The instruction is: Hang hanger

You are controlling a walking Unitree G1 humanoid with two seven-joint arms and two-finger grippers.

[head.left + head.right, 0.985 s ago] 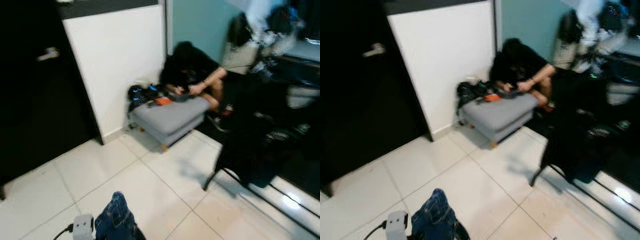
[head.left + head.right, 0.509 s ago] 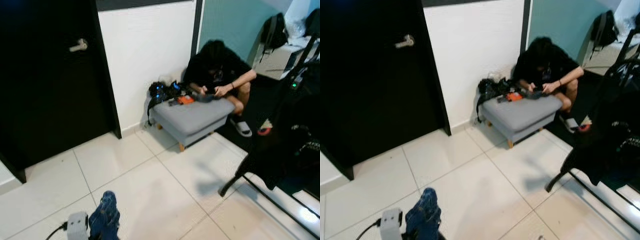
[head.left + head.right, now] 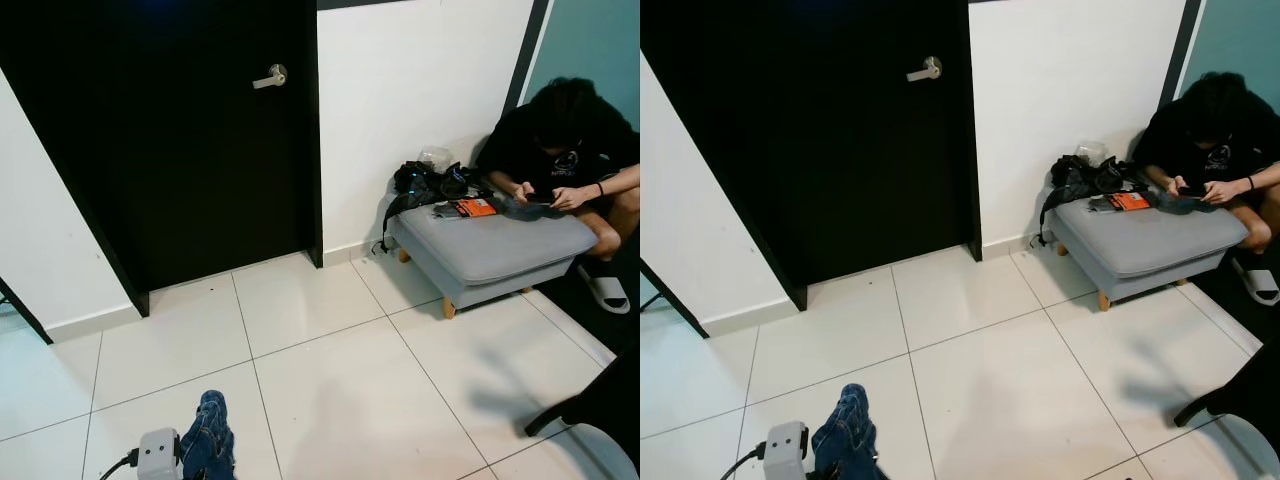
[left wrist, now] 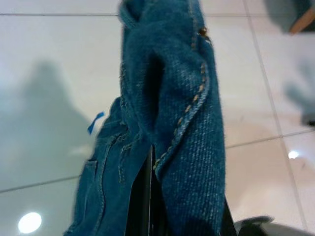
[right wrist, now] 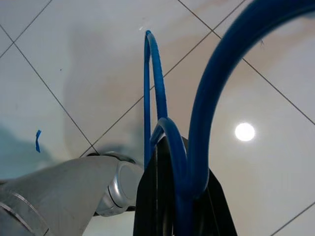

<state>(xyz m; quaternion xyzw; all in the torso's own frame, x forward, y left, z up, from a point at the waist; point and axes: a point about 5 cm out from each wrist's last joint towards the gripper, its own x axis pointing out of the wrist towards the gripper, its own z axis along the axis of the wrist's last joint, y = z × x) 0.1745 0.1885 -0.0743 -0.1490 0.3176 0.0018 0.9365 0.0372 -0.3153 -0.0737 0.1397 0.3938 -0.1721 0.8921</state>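
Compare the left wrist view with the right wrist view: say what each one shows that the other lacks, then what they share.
Left wrist view: the left gripper shut on bunched blue denim jeans.

Right wrist view: the right gripper shut on a blue hanger, its hook curving overhead, beside a silver arm.

Both: black fingers clamped on their load above the white tiled floor.

A person (image 3: 570, 135) crouches by a grey footstool (image 3: 495, 250) near the black door (image 3: 190, 140); dark bags, perhaps, lie on top of it.
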